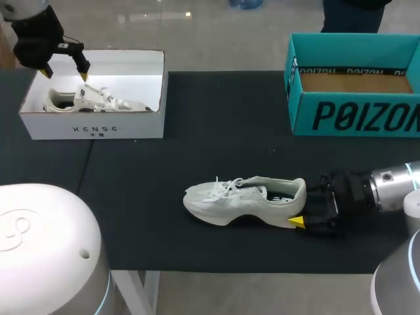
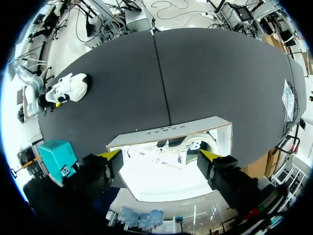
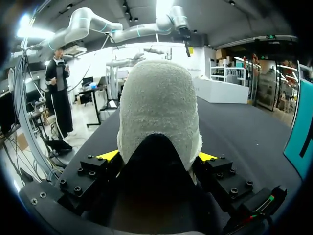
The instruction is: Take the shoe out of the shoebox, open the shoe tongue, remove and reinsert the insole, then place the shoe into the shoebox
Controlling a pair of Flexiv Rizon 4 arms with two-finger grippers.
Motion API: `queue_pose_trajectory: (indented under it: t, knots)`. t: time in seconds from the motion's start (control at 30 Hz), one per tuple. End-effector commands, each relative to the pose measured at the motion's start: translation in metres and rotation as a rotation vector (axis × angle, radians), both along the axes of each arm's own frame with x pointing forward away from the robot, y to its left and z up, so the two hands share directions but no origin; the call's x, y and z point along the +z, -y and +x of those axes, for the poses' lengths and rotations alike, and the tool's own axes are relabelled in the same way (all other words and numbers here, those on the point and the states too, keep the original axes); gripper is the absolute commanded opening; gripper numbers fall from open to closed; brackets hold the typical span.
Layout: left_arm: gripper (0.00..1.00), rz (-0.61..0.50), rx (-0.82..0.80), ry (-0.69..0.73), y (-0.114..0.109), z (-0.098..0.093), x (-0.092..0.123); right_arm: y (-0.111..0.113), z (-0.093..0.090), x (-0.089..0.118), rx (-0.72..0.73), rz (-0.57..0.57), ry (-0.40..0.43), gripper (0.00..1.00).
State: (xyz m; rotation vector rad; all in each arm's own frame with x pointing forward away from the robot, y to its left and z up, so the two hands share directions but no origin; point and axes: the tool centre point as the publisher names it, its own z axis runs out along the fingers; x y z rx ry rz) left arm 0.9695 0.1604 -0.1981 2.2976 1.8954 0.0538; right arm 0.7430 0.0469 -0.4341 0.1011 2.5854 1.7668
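A white sneaker [image 1: 243, 200] lies on its sole on the black table, toe to the left and laces loose. My right gripper [image 1: 300, 205] comes in from the right at its heel. In the right wrist view the heel [image 3: 159, 107] fills the space between the fingers, and both yellow tips press its sides, so the gripper [image 3: 159, 155] is shut on it. At the far left my left gripper [image 1: 64, 71] hangs open above the white shoebox [image 1: 92, 128], where a second white shoe [image 1: 92, 100] lies. The left wrist view looks down on that shoe [image 2: 171, 152] between the open fingers of my left gripper [image 2: 160, 154].
An open teal box [image 1: 354, 111] with a brown bottom stands at the back right, and it also shows past the right gripper [image 3: 303, 132]. The white shoebox [image 2: 166, 132] sits at the table's far left corner. Black tabletop stretches between the two boxes.
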Motion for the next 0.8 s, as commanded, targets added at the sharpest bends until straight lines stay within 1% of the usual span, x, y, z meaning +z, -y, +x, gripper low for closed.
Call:
queue_pose_trajectory:
  t: [0.03,0.07,0.1,0.17,0.23,0.43,0.5,0.8]
  knots:
    - [1.0,0.014,-0.008,-0.007,0.026,-0.042,0.004,-0.002,0.0,-0.004,-0.001,-0.004,0.0,0.0]
    - [1.0,0.026,-0.009,-0.007,0.032,-0.05,0.002,-0.002,0.0,-0.004,-0.001,-0.004,0.0,0.0]
    - [1.0,0.024,-0.034,-0.047,0.038,-0.06,0.001,-0.002,0.0,-0.004,-0.001,-0.004,0.0,0.0]
    - [1.0,0.038,-0.034,-0.04,0.049,-0.077,-0.002,-0.002,0.0,-0.004,-0.001,-0.004,0.0,0.0]
    - [1.0,0.042,-0.051,-0.066,0.058,-0.092,-0.005,-0.002,0.0,-0.004,-0.001,-0.004,0.0,0.0]
    - [1.0,0.068,-0.087,-0.059,0.084,-0.136,-0.01,-0.002,0.0,-0.004,-0.001,-0.004,0.0,0.0]
    - [1.0,0.096,-0.135,-0.048,0.09,-0.151,-0.012,-0.002,0.0,-0.004,-0.001,-0.004,0.0,0.0]
    - [1.0,0.096,-0.135,-0.048,0.09,-0.151,-0.012,-0.002,0.0,-0.004,-0.001,-0.004,0.0,0.0]
